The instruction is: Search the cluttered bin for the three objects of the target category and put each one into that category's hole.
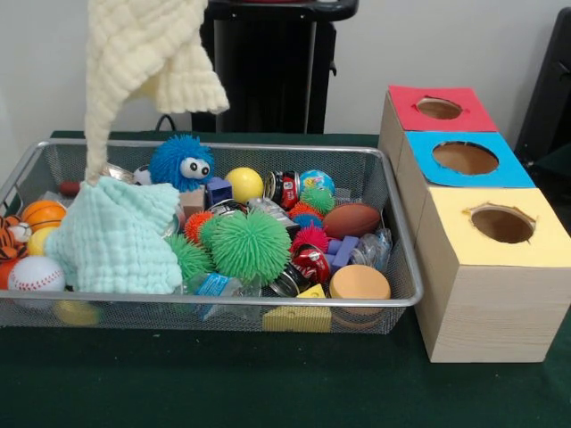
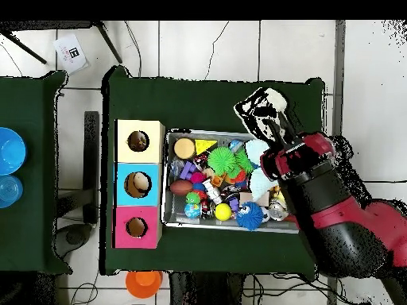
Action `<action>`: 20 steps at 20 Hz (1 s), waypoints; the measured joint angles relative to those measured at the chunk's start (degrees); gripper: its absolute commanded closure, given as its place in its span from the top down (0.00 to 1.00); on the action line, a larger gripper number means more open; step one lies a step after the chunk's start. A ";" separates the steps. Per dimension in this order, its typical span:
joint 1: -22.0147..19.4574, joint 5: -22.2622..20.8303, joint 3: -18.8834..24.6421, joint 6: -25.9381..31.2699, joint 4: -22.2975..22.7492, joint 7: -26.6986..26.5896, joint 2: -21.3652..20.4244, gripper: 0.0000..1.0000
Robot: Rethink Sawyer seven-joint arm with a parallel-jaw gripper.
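Landmark: wire mesh bin (image 1: 397,299) on the dark green table (image 1: 223,383); all places below are given relative to it.
Front edge of bin: yellow wedge block (image 1: 297,317) and tan round lid (image 1: 359,283), both against the front wall.
Front left of bin: baseball (image 1: 36,275); just behind it a pale mint cloth (image 1: 116,236) heaped over other items.
Centre of bin: green spiky ball (image 1: 250,244), with a red can (image 1: 310,263) beside it toward the tan lid.
Right of bin centre: brown toy football (image 1: 351,219).
Back of bin: blue fuzzy toy with eyes (image 1: 181,162), yellow ball (image 1: 244,184), small globe ball (image 1: 316,182).
Left wall of bin: small basketball (image 1: 43,214).
Beside the bin, on the right in the front view: 3 wooden boxes in a row, nearest to farthest, with a yellow top hole (image 1: 502,225), blue top hole (image 1: 465,158), red top hole (image 1: 439,109).
Above the bin's front left: cream cloth (image 1: 143,62) hanging, its tail reaching down to the mint cloth.
Gripper: the gripper (image 2: 274,131) is at the top of the cream cloth in the overhead view; its jaws are pinching the cloth.
Arm: red and black arm (image 2: 326,198) reaching over the bin.
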 measured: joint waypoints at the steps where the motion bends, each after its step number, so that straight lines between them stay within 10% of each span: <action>1: 0.74 0.01 -0.55 -1.26 0.01 0.00 -1.08 0.00; 10: 8.32 -0.22 -8.68 2.86 -0.21 0.01 -7.07 0.00; 20: 23.01 -5.62 -20.70 26.13 -1.14 0.01 -13.71 0.00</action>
